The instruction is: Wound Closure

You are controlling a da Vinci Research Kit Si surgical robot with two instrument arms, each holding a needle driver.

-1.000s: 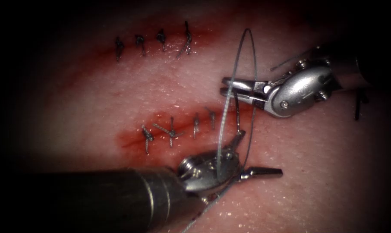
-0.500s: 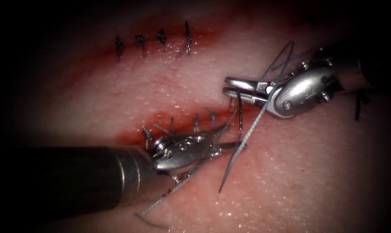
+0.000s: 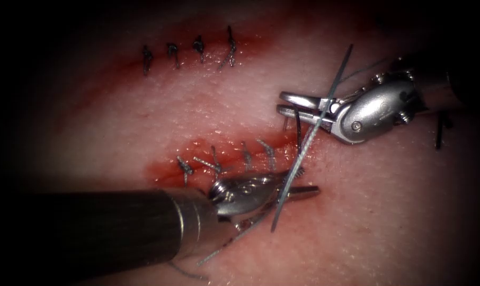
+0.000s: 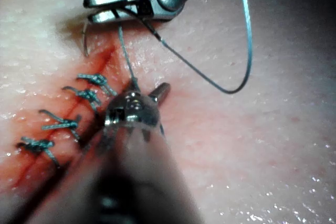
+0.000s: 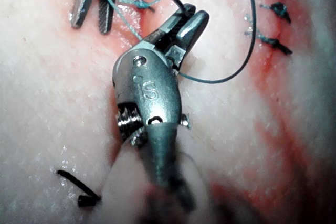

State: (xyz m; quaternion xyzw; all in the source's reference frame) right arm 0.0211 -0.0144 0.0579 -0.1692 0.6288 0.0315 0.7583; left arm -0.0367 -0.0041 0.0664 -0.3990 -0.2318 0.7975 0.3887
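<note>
1. The needle (image 3: 297, 124), a dark curve, hangs from the right tool (image 3: 295, 105), whose narrow jaws clamp its upper end just past the right end of the cut (image 3: 234, 156); whether its tip enters the tissue (image 3: 388, 212) is hard to tell.
2. The thread (image 3: 303, 148) slants across the right tool down to the left tool (image 3: 301, 182).
3. The left tool lies low, just below the stitches (image 3: 214, 161), jaws parted; the thread crosses them, grip unclear.

Count: two needle drivers, left tool (image 3: 298, 182) and right tool (image 3: 290, 104); one thread (image 3: 303, 145); four stitches on upper cut (image 3: 187, 52); four stitches on lower cut (image 3: 229, 158); three loose cut ends (image 3: 440, 131)
</note>
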